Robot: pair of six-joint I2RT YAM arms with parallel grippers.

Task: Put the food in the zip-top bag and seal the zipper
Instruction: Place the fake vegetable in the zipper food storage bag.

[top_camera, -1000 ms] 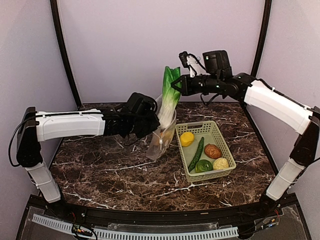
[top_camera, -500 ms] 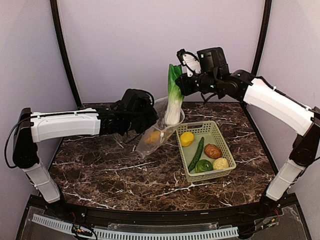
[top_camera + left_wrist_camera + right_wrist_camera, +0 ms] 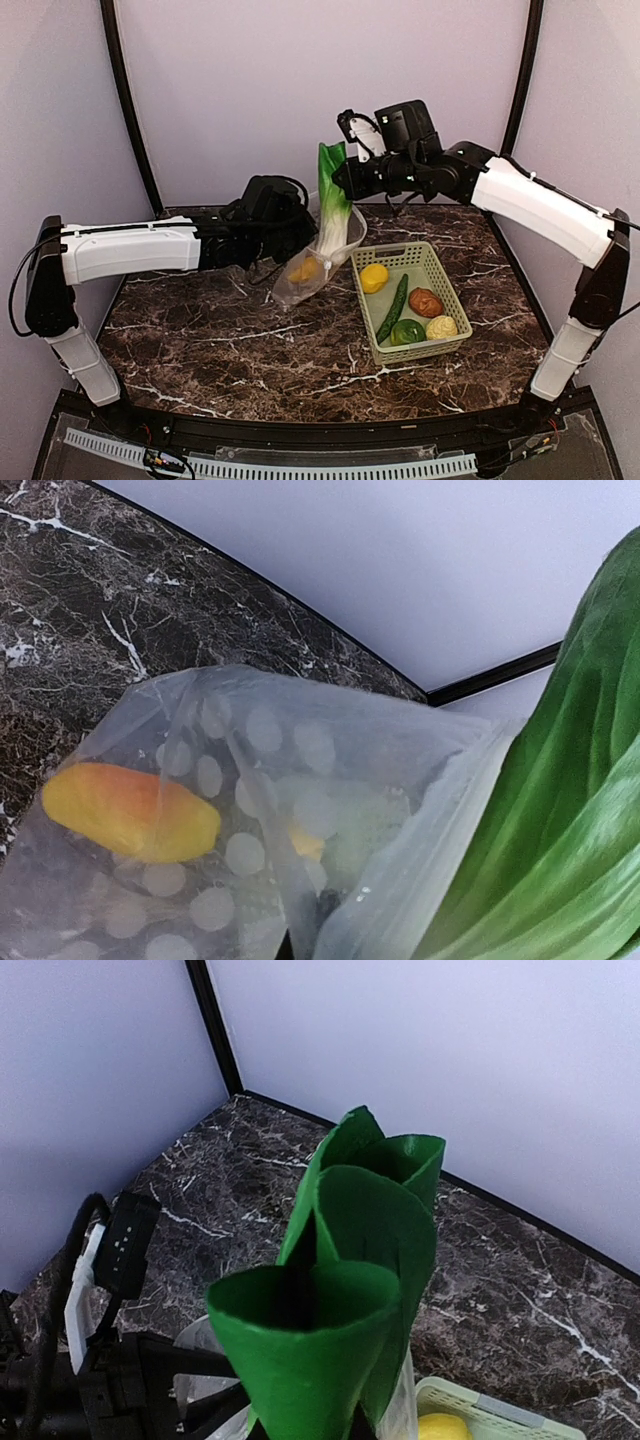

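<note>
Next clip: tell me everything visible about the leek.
The leek is a plastic-looking toy: white stalk, green leaves folded into open cups at the top. It stands nearly upright, its white end down inside the mouth of the zip-top bag, its leafy top at the right gripper, whose jaws seem closed on it.

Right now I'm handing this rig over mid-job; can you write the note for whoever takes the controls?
Left gripper: shut on the zip-top bag, holding its mouth up and open.
Right gripper: shut on the leek, upright, white end in the bag's mouth.
Done: one yellow-orange piece is in the bag.
Left: release the leek inside; move the lemon, cucumber, brown piece, green fruit and pale bumpy piece from the basket; seal the bag.
</note>
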